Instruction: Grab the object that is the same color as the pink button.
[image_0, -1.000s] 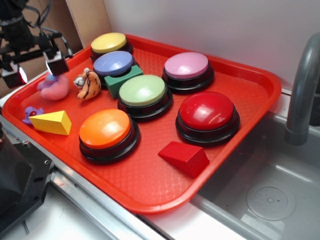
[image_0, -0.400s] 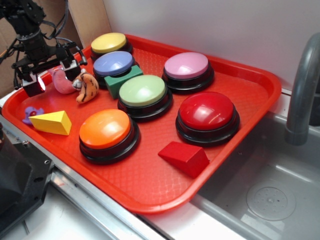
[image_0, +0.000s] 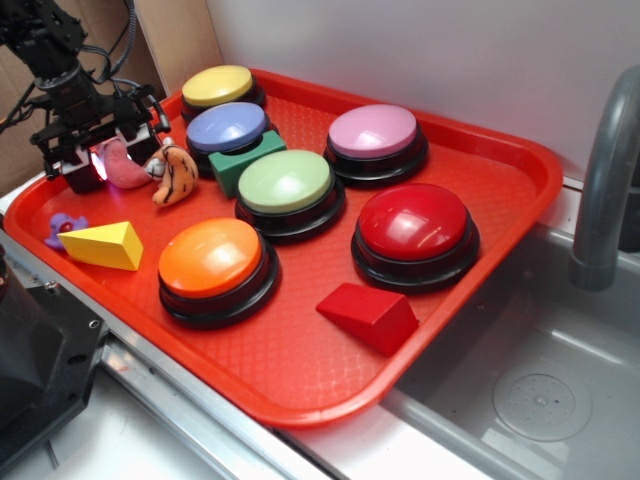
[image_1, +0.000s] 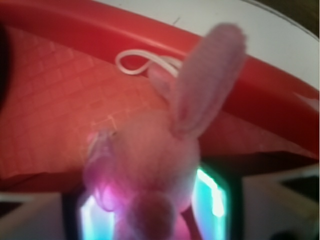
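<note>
Red tray (image_0: 480, 330) beside a sink: grasp step under way on the pink plush.
Hand (image_0: 105, 160) is clamped on the pink plush toy (image_0: 124, 163), squeezed between the fingers at the tray's far left corner; the wrist view shows the toy (image_1: 150, 170) filling the gap, its white loop (image_1: 140, 62) lying on the tray. Tiger plush (image_0: 175, 175) sits touching or just beside the hand. Matching pink button (image_0: 373, 131) lies well apart, across the tray. Next move, by judgement: lift straight up, clearing the tiger.

White wall (image_0: 420, 50) behind; grey sink (image_0: 540, 390) and faucet (image_0: 605, 180) at right.
</note>
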